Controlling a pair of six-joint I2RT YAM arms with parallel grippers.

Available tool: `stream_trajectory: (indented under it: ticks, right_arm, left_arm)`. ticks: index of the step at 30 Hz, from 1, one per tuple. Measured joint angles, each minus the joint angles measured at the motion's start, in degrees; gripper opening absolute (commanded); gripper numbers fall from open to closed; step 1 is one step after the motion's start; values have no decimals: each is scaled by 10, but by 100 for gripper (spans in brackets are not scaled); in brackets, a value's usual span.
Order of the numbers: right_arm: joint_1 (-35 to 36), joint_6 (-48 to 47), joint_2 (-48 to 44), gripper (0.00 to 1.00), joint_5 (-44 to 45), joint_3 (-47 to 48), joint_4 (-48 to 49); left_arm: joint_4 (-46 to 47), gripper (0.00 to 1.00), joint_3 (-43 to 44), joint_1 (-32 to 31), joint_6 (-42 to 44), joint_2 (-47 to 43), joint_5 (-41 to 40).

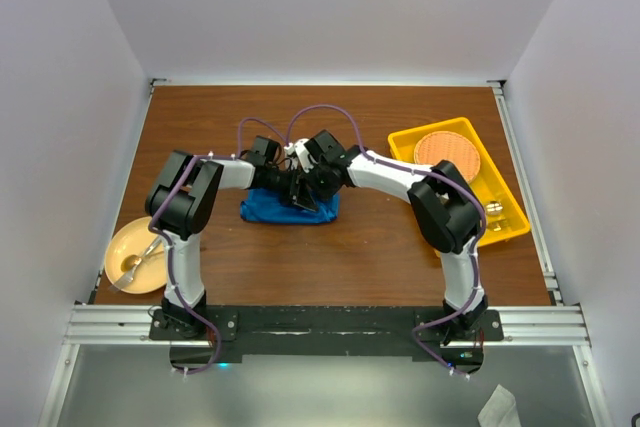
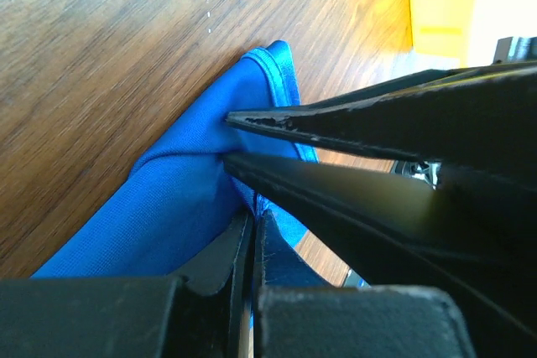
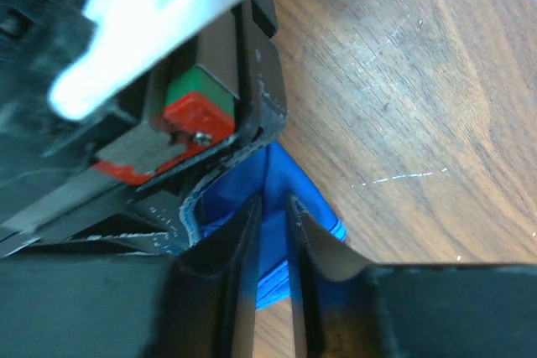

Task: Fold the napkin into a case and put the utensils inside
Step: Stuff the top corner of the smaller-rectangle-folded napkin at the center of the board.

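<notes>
Far left, cream plate (image 1: 118, 247) with gold spoon (image 1: 131, 265) sat apart from the work. Next, left hand (image 2: 252, 222) was clamped together on the napkin (image 1: 290, 211), bunched mid-worktop (image 1: 380, 257), likely pinning 1 edge. Just beside it, right hand (image 3: 273, 207) pinched a fold of the same cloth, probably to draw it over. No case yet. Far right, yellow tray (image 1: 402, 145); plastic utensils couldn't be made out.

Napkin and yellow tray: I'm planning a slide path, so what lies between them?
Top view: only bare wood table between napkin and yellow tray; the right arm crosses above it.
</notes>
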Motion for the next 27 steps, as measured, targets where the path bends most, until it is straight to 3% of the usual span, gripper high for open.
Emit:
stream_trajectory:
  ticks: [2,27]
  right_arm:
    - [1,-4,3,0,3,-1,0]
    - [2,-21,-24,0,-5,4,-20]
  left_arm:
    - [-1,0,1,0,0,0,0]
    - [-14,0,8,3,-5,0,-5]
